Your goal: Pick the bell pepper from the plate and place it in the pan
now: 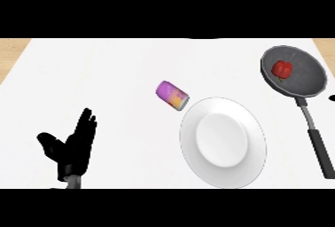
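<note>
White table fills most of the head view, with a strip of wooden surface showing at its upper left and upper right corners. The things on it are given in order of falling size.

Plate: white, round, seen as a tall oval; it lies at lower centre-right and carries nothing.

Pan: dark, round, at the upper right, well apart from the plate's rim. Its long black handle runs down toward the lower right edge, passing just beside the plate on the right.

Left hand: black, at the lower left, coming up from the bottom edge on a short stretch of grey forearm. Its fingers are straight and point up, the thumb stands out to the left, and it holds nothing; it rests well apart from every object.

Can: purple with an orange-yellow patch, lying on its side and tilted, between the hand and the pan, just above the plate's upper left rim. Whether it touches the rim cannot be told from this angle.

Bell pepper: red, small, sitting inside the pan, slightly above the pan's middle, with a stem that seems to point downward.

A small dark spot at the right edge, beside the pan, is too slight to identify.
</note>
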### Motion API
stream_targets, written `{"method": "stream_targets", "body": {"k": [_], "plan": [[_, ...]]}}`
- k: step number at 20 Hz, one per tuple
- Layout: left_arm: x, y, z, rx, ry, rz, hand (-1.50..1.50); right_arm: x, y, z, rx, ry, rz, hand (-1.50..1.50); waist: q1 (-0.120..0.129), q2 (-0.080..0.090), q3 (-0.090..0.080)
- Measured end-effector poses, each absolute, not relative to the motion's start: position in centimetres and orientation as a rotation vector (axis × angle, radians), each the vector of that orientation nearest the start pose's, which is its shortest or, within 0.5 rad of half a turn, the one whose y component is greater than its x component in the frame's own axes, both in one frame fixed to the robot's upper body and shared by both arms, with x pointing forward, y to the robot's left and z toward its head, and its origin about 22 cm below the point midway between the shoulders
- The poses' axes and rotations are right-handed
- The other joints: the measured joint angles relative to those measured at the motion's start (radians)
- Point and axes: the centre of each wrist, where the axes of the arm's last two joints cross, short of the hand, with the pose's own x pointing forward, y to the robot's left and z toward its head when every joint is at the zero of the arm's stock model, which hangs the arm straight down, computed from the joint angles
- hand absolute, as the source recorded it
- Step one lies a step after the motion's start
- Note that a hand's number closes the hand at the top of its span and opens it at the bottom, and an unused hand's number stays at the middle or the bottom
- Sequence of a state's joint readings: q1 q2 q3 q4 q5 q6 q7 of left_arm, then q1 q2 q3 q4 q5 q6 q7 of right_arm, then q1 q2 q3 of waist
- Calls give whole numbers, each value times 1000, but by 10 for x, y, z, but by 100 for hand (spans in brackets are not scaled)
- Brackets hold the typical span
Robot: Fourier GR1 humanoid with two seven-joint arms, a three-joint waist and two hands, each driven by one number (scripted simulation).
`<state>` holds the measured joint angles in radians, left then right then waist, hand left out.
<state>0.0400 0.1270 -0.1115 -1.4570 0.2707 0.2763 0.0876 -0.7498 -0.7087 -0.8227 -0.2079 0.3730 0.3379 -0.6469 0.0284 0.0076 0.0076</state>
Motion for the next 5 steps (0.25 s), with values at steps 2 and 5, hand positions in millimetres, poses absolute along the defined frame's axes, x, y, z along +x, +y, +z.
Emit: {"method": "stream_targets", "body": {"k": [2, 5], "plan": [[228, 241, -35, 62, -1291, 252, 0, 324, -501, 53, -362, -1739, -53, -150, -4, -3, 0], [230, 239, -36, 61, -1286, 250, 0, 323, -500, 51, -368, -1724, -56, -150, -9, -6, 0]]}}
